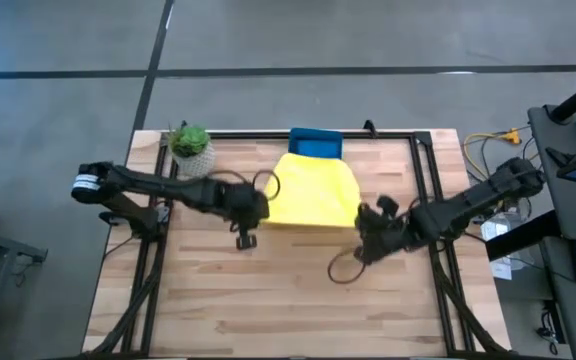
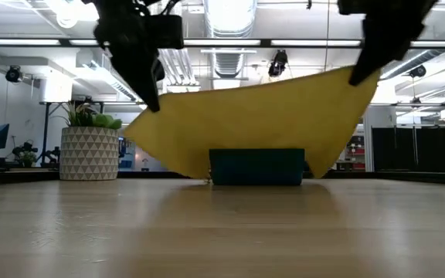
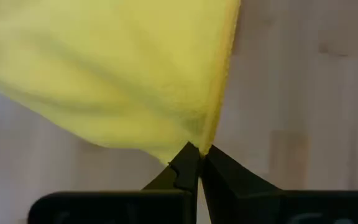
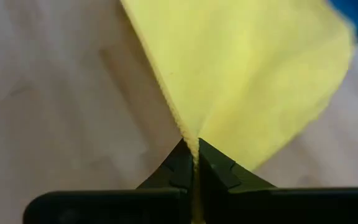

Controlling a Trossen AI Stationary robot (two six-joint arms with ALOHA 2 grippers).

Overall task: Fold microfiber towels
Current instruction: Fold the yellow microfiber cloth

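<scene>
A yellow microfiber towel hangs spread between my two grippers over the middle of the table. My left gripper is shut on its near left corner, and my right gripper is shut on its near right corner. In the low view the towel slopes down from both grippers toward the teal-blue bin. Its lower corners hang down beside the bin, and whether the far end rests on the bin or on the table is hidden. My left gripper pinches the towel's corner between its two fingers, where a hemmed edge ends. The fingers slant down from the table's left. The corner is lifted clear and the cloth falls away from it toward the far side. My right gripper pinches the opposite near corner between its two fingers, at the end of a hemmed edge. It slants down from the table's right. This corner is held higher than the left one, and the top edge between them sags a little.
The teal-blue bin stands at the table's far edge, just beyond the towel. A potted plant stands at the far left. Bare wooden tabletop stretches toward the near edge.
</scene>
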